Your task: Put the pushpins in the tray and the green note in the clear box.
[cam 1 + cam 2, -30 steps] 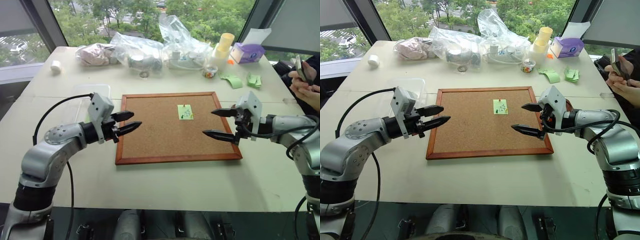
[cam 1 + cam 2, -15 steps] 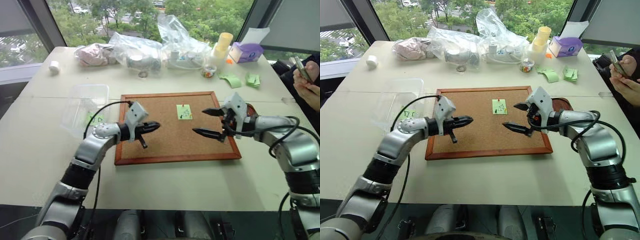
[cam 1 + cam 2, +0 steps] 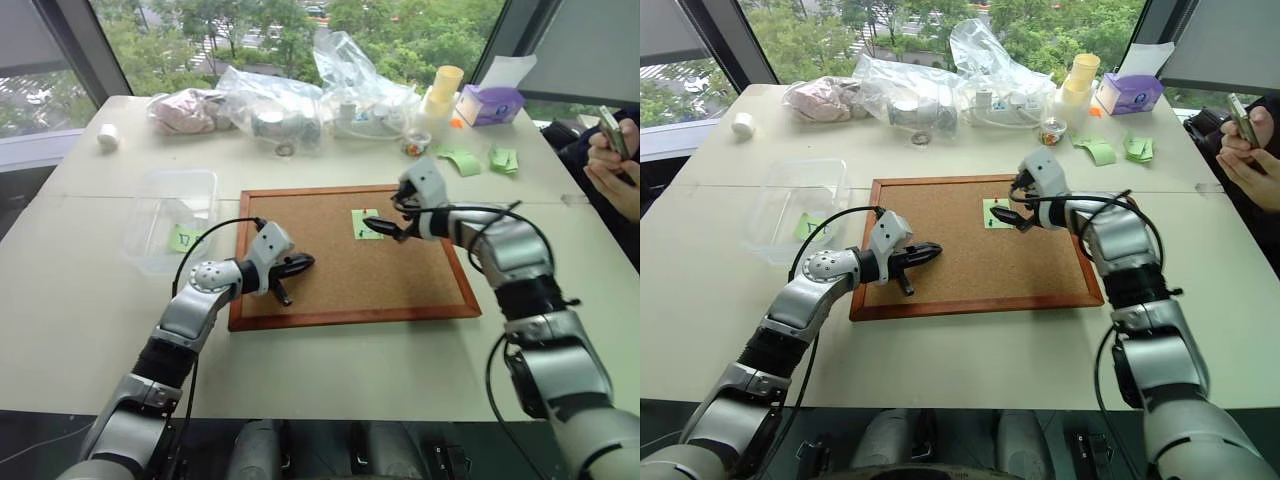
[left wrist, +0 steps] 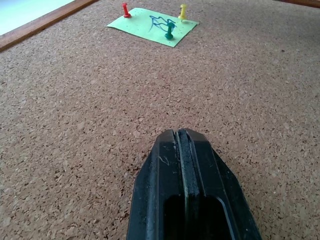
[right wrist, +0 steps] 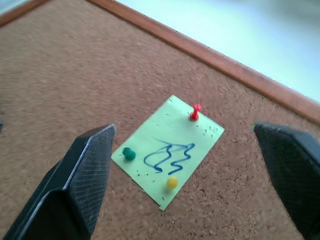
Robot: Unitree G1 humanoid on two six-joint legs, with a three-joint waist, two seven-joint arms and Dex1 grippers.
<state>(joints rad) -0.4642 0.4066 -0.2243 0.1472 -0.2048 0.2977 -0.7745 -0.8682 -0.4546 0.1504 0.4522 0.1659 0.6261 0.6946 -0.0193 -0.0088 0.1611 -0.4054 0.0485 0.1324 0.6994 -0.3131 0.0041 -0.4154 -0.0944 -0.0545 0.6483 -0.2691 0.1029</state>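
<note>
The green note [image 3: 366,224] lies on the far middle of the corkboard [image 3: 350,290], held by a red pushpin [image 5: 195,112], a yellow pushpin [image 5: 172,182] and a green pushpin [image 5: 129,154]. My right gripper [image 3: 385,222] hovers open just above the note, one finger on each side of it. Low over the board's left part, my left gripper [image 3: 303,263] is shut with nothing in it and points toward the note [image 4: 150,27]. The clear box [image 3: 180,175] stands left of the board with another green note [image 3: 185,238] inside. The tray is hidden.
Clear plastic bags [image 3: 280,100], yellow cups [image 3: 447,90], a purple tissue box [image 3: 490,103] and pale green paper strips [image 3: 465,160] crowd the table's far side. A person's hands with a phone [image 3: 612,150] are at the right edge. A white roll [image 3: 108,135] sits far left.
My right gripper has moved forward and left from the board's right edge to above the note. My left gripper has shut and dropped onto the board's left part, then held still.
</note>
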